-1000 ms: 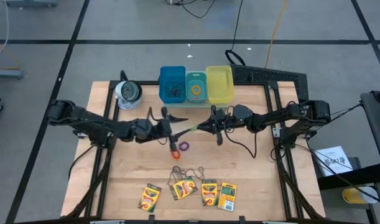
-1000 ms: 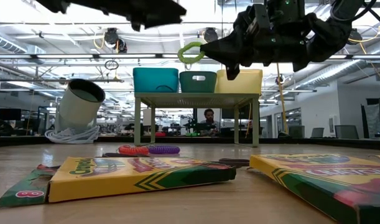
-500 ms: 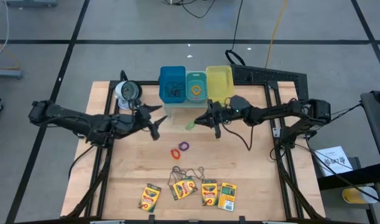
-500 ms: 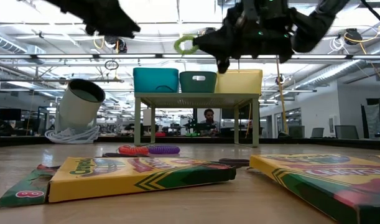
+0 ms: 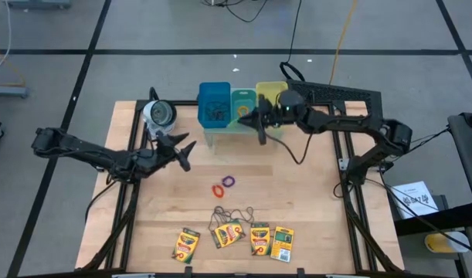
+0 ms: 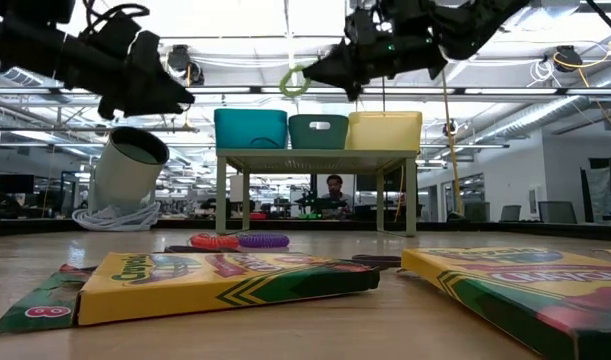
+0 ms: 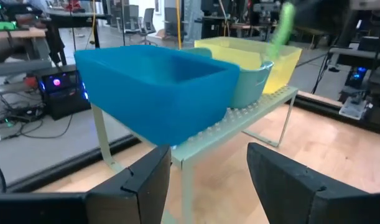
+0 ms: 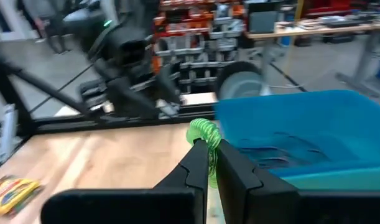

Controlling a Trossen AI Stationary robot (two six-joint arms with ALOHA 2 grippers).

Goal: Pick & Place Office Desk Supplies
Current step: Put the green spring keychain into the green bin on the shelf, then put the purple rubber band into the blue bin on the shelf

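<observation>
Green band [image 8: 204, 132]: pinched in the shut right jaws [image 8: 209, 155], held in the air just at the teal bin [image 5: 244, 107], beside the blue bin [image 5: 213, 104]; in the low view it hangs above the bins' rims.
Right arm: reaches from the bench's right side across to the raised shelf [image 6: 318, 157] that carries the three bins.
Left jaws [image 5: 174, 148]: parted, holding nothing, in the air in front of the shelf on its left end, near the silvery roll [image 5: 158, 114].
Bins: blue, teal and yellow bin [image 5: 272, 104] stand in a row on the shelf at the bench's far edge; the blue one holds dark thin items, the teal one something orange.
Red band [image 5: 218, 189]: flat on the wooden bench [image 5: 313, 216], mid-way, touching or just beside the purple band [image 5: 229, 181].
Wiry loops [image 5: 228, 215]: lie on the bench between the bands and the crayon boxes, partly over one box.
Crayon boxes [image 5: 259, 239]: four in a loose row near the bench's front edge, well apart from both arms.
Room: a person [image 6: 333, 193] shows far behind the bench, under the shelf in the low view.
</observation>
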